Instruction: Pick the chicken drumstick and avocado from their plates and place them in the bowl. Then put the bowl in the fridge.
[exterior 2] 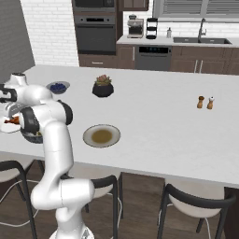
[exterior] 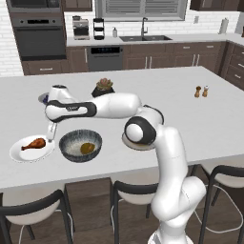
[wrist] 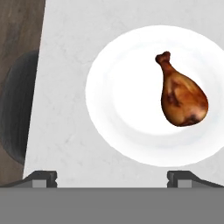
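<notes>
One broad white table (exterior: 190,124) carries everything, with the white arm (exterior: 114,106) bent across it toward the left and its jaws wide apart and empty, hanging by the right rim of the white plate (exterior: 24,153) without touching it. Two task pieces lie apart: the avocado (exterior: 86,148) sits inside the dark ribbed bowl (exterior: 80,145), just right of the white plate, while the chicken drumstick (wrist: 181,96) lies on that plate, off-centre. The beige-rimmed plate (exterior 2: 101,136) stands bare near the front edge, the black plant pot (exterior 2: 102,87) and blueberry bowl (exterior 2: 58,87) farther back, and two small shakers (exterior 2: 205,102) well to the right.
</notes>
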Robot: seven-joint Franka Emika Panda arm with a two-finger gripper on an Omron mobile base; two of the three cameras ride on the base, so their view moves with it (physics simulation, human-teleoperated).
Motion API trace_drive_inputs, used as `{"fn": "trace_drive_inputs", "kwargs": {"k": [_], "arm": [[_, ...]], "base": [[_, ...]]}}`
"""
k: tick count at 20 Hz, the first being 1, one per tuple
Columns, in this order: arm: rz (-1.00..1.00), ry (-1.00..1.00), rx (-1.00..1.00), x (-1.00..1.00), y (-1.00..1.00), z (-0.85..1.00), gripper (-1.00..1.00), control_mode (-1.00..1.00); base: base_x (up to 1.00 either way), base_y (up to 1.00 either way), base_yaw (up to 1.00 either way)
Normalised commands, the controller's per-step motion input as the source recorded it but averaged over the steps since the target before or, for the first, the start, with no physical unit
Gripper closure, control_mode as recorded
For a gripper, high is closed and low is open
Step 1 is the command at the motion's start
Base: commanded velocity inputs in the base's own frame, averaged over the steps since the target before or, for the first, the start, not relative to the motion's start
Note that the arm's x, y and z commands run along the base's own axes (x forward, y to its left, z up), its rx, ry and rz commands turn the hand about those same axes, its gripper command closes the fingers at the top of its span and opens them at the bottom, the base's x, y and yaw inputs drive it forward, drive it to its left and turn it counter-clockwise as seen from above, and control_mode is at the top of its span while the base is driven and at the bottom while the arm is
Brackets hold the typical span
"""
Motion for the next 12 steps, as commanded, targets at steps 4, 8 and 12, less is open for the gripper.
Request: {"fn": "trace_drive_inputs", "kwargs": {"k": [4, 8, 12], "arm": [[0.04, -0.03, 0.00, 0.11, 0.05, -0.24, -1.00, -1.00], [0.13, 0.00, 0.00, 0.13, 0.14, -0.03, -1.00, -1.00], [0.23, 0.00, 0.00, 0.19, 0.08, 0.00, -1.00, -1.00]], "base": [[0.00, 0.00, 0.00], [0.00, 0.00, 0.00], [0.00, 0.00, 0.00]]}}
